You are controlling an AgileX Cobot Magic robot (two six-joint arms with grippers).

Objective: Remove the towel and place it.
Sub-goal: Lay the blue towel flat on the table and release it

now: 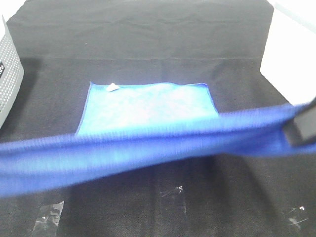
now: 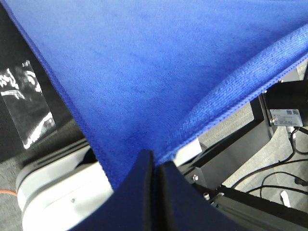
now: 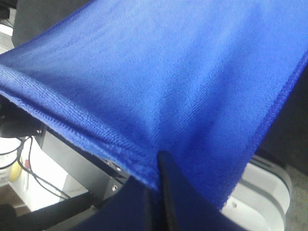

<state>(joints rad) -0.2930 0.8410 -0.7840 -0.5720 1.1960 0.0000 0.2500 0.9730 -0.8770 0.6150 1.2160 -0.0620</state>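
Note:
The towel's near edge hangs in the air as a long royal-blue band, pulled taut across the front of the table and blurred in the exterior view. My left gripper (image 2: pixel 155 162) is shut on one of its corners, the cloth (image 2: pixel 159 72) fanning out from the pinched jaws. At the other end my right gripper (image 3: pixel 159 161) is shut on the fabric (image 3: pixel 168 72) too; it shows as a dark shape (image 1: pixel 301 127) at the right edge. The left gripper lies outside the exterior view. The towel's far end, paler blue with a white tag (image 1: pixel 112 88), lies flat behind.
A black cloth (image 1: pixel 148 39) covers the table. A grey perforated device (image 1: pixel 7 74) stands at the left edge and a white box (image 1: pixel 291 49) at the back right. Clear tape patches (image 1: pixel 49 215) (image 1: pixel 173 193) stick to the cloth near the front.

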